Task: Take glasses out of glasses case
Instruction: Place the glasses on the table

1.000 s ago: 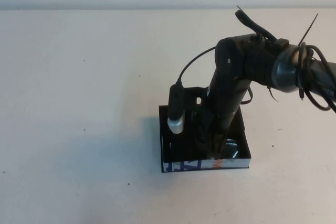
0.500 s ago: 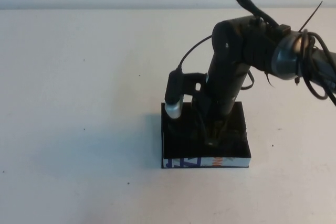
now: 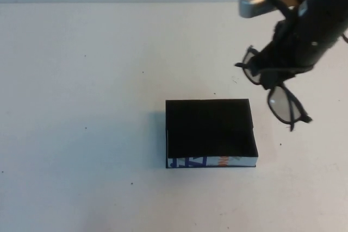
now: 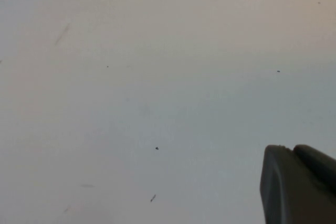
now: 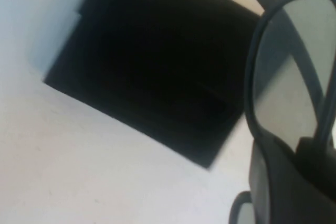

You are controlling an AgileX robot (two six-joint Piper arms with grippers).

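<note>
The glasses case [image 3: 209, 129] is a black box with a white printed front edge, in the middle of the table; it also shows in the right wrist view [image 5: 147, 61]. My right gripper [image 3: 272, 77] is raised above the table to the right of and behind the case. It is shut on the black-framed glasses [image 3: 280, 106], which hang from it clear of the case, one lens low. In the right wrist view a lens [image 5: 294, 72] sits just beyond the gripper [image 5: 294, 182]. My left gripper [image 4: 291, 150] is over bare table, fingers together, and is out of the high view.
The table [image 3: 81, 80] is pale and bare apart from small dark specks. A light wall runs along its far edge.
My right gripper was down inside the case. It has lifted up and to the right with the glasses in it, leaving the case in place.
</note>
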